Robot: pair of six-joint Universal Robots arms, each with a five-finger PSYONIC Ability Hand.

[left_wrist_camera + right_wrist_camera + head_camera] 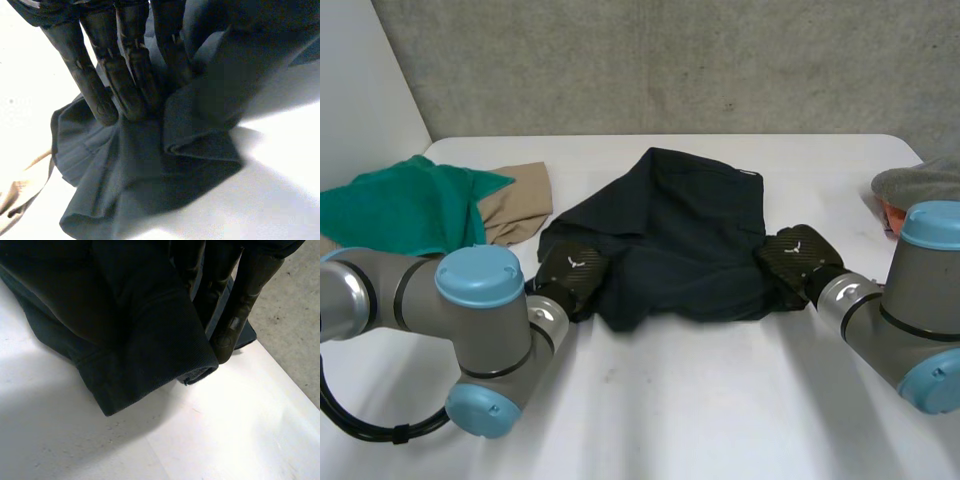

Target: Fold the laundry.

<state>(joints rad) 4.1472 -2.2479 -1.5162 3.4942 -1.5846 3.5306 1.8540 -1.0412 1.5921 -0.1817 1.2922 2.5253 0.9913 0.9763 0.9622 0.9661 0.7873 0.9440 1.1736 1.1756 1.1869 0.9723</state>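
Observation:
A dark navy garment lies crumpled in the middle of the white table. My left hand is at its near left corner. In the left wrist view its fingers dig into the garment, and a fold of cloth is gathered up beside them. My right hand is at the near right edge. There a hemmed fold of the garment lies against my fingers, which close on it; the thumb is hidden behind cloth.
A green cloth and a tan cloth lie at the back left; the tan cloth also lies just past the garment's corner. A grey cloth over something orange sits at the table's right edge. A concrete wall stands behind.

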